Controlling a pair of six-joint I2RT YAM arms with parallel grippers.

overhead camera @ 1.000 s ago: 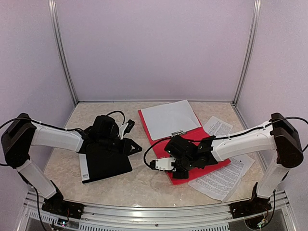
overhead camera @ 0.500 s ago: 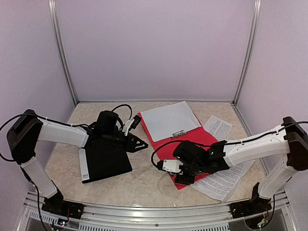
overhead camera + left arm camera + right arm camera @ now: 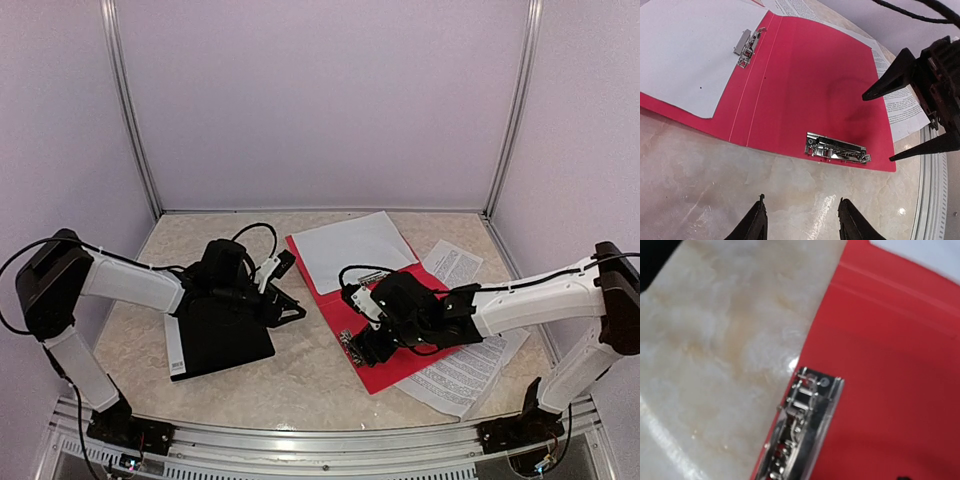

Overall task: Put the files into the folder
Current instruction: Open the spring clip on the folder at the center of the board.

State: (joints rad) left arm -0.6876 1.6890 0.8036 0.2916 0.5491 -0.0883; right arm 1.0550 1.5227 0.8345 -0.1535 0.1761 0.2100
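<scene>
Well, lilac walls [image 3: 320, 100] ring the marble table [image 3: 300, 382] and folder [image 3: 326, 296].

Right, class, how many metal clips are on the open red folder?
2: one clip near the red folder's outer edge, one beside its fold at the white sheet. Others could hide under paper.

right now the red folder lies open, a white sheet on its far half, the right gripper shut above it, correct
No: the right gripper is open, as the left wrist view shows; the red folder and white sheet are as stated.
</scene>
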